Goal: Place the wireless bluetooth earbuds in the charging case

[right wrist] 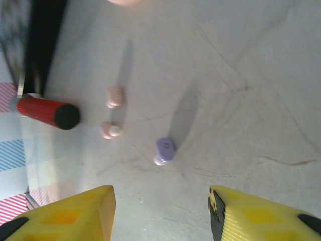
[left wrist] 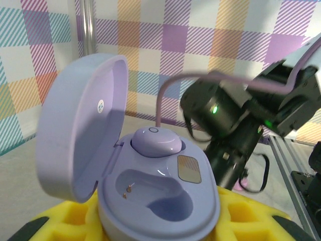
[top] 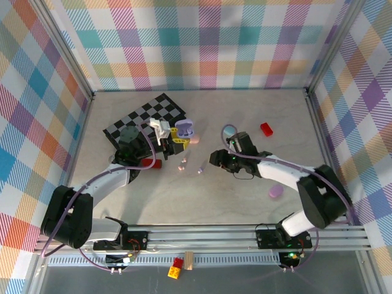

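**Ana:** From the top camera, the left hand (top: pixel 176 138) is clamped on the open purple charging case (top: pixel 184 128), right by the corner of the checkered mat (top: pixel 144 119).

**Ben:** And the right hand (top: pixel 214 158) hangs low over the worktop (top: pixel 245 205). A loose purple earbud (top: pixel 200 170) lies just beside it, with the pink earbuds (top: pixel 181 166) a little further left. The red block (top: pixel 267 128) sits well apart, beyond the right arm.

**Ana:** On the left wrist camera, the case sits between the yellow fingers (left wrist: pixel 243 216) with its lid tipped back. One seated bud (left wrist: pixel 155 141) is in the far well. The near well lies open, its contacts showing.

**Ben:** Now the right wrist camera: this hand is released, its yellow fingers (right wrist: pixel 75 211) spread wide at the bottom edge. The purple earbud lies on the worktop ahead of the gap. The two pink ones are off to the left, near a red cylinder (right wrist: pixel 47 111).
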You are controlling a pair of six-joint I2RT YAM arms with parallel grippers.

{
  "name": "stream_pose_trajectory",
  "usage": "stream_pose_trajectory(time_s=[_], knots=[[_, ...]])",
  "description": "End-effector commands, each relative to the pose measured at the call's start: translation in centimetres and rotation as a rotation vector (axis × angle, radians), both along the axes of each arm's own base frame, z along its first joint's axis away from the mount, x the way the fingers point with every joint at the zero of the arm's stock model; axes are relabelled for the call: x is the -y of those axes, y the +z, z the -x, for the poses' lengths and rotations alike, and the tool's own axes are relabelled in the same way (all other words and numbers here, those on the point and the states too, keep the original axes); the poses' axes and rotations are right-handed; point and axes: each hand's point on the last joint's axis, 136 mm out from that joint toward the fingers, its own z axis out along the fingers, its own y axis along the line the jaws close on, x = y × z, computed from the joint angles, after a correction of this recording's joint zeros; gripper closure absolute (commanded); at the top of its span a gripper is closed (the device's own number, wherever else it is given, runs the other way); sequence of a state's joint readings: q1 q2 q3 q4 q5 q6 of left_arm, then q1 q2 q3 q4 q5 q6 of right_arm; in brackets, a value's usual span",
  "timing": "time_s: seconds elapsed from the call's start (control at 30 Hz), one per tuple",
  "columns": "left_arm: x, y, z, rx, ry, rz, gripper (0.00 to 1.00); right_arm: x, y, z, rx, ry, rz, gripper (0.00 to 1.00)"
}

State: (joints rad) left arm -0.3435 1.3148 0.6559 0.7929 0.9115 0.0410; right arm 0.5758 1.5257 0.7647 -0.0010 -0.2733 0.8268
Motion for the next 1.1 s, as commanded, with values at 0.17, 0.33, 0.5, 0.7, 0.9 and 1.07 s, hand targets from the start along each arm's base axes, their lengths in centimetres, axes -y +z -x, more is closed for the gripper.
stream_pose_trajectory(time_s=[0.17, 0.33, 0.5, 0.7, 0.9, 1.07], knots=[[-0.4, 1.3, 1.1, 0.051, -0.02, 0.03, 0.69, -4.2, -1.8, -1.6, -0.065, -0.013, -0.038, 0.52], [-0.4, 1.3, 1.0, 0.053, -0.018, 0.03, 0.69, -5.0, -3.2, -1.3, -0.097, 0.005, -0.037, 0.53], [-0.4, 1.3, 1.0, 0.053, -0.017, 0.031, 0.69, -5.6, -3.9, -1.1, -0.113, 0.021, -0.037, 0.54], [-0.4, 1.3, 1.1, 0.053, -0.023, 0.028, 0.69, -6.3, -4.4, -1.0, -0.13, 0.044, -0.054, 0.55], [-0.4, 1.2, 1.0, 0.049, -0.022, 0.025, 0.69, -6.6, -4.4, -1.0, -0.137, 0.055, -0.064, 0.61], [-0.3, 1.1, 1.0, 0.045, -0.026, 0.022, 0.69, -6.8, -4.5, -0.9, -0.144, 0.065, -0.065, 0.64]])
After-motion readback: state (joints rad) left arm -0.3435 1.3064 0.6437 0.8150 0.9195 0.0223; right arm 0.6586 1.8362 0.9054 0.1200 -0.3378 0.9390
